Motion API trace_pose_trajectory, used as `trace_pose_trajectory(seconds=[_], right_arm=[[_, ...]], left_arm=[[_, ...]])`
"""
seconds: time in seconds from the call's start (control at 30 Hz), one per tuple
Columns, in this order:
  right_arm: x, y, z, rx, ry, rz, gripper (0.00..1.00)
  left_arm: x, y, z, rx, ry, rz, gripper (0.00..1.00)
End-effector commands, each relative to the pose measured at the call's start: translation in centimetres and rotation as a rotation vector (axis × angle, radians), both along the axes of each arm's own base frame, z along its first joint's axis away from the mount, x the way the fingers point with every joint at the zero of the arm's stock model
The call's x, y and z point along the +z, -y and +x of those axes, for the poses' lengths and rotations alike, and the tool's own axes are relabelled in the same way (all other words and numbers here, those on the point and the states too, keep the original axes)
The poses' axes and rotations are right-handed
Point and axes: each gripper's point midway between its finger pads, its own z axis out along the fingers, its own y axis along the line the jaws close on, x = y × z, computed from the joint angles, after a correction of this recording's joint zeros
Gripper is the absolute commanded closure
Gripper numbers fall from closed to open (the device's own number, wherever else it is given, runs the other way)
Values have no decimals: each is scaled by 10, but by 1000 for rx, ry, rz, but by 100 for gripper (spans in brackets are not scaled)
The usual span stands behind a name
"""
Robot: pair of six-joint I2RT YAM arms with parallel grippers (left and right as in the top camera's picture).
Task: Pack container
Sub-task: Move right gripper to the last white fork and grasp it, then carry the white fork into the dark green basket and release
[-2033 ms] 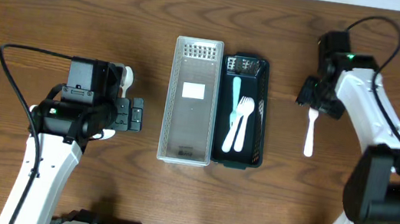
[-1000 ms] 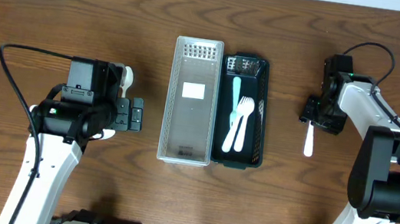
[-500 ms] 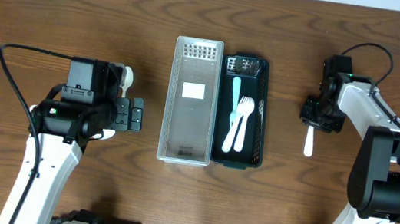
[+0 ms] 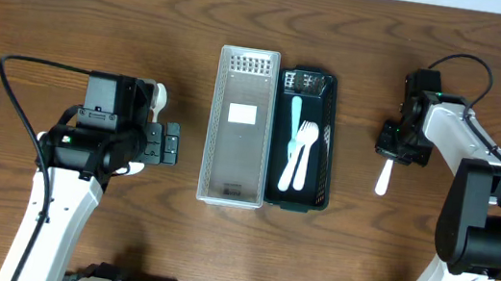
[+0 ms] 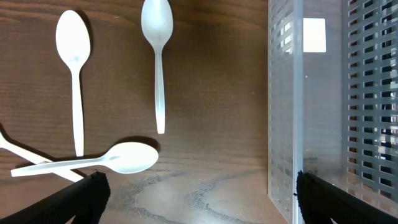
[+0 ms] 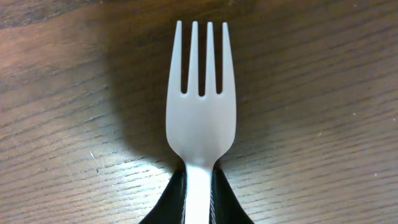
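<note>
A white plastic fork (image 6: 200,118) fills the right wrist view, tines pointing away, its handle pinched between my right gripper's (image 6: 199,208) black fingers. From overhead, the right gripper (image 4: 394,148) is shut on the fork (image 4: 382,181) low over the table, right of the black slatted container (image 4: 335,113). That container holds a teal utensil (image 4: 294,117), a white fork and a white spoon (image 4: 296,158). My left gripper (image 4: 170,143) stands open left of the clear container (image 4: 241,125). In the left wrist view the left gripper (image 5: 199,199) is wide open over the wood.
Three white spoons (image 5: 74,56) (image 5: 158,37) (image 5: 115,160) lie on the wood in the left wrist view, with the clear container's wall (image 5: 297,106) at the right. The arm partly hides them from overhead.
My right gripper has closed on the fork's handle. The fork's free end has swung slightly left. The left arm has not moved.
</note>
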Motion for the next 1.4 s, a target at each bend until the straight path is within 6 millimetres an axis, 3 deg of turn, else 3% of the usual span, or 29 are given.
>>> trace_pose_trajectory(seconds=[0.0, 0.13, 0.27, 0.43, 0.5, 0.57, 0.73, 0.93, 1.13, 1.27, 1.37], right_arm=[[-14, 0, -17, 18, -64, -23, 99], [14, -10, -10, 54, -19, -24, 99], [70, -31, 7, 107, 107, -17, 99], [155, -88, 21, 210, 313, 62, 99], [176, -112, 20, 238, 371, 88, 99], [185, -133, 16, 269, 400, 111, 99], [171, -178, -1, 351, 358, 134, 98], [124, -212, -13, 418, 240, 116, 99], [87, -222, -17, 445, 159, 90, 90], [89, -223, -13, 444, 175, 96, 69], [92, -223, -11, 457, 186, 96, 68]], left_arm=[[6, -1, 3, 6, 13, -5, 2], [6, -1, 3, 6, 13, -5, 2], [6, -1, 3, 6, 13, -5, 2], [6, -1, 3, 6, 13, -5, 2], [6, -1, 3, 6, 13, -5, 2], [6, -1, 2, 6, 12, -5, 2], [5, -1, 1, 6, 6, -4, 2], [5, -1, 1, 6, 5, -4, 2], [4, -1, -1, 6, -4, -4, 2], [4, -1, -1, 6, -5, -4, 2], [4, -1, -1, 6, -5, -4, 2]])
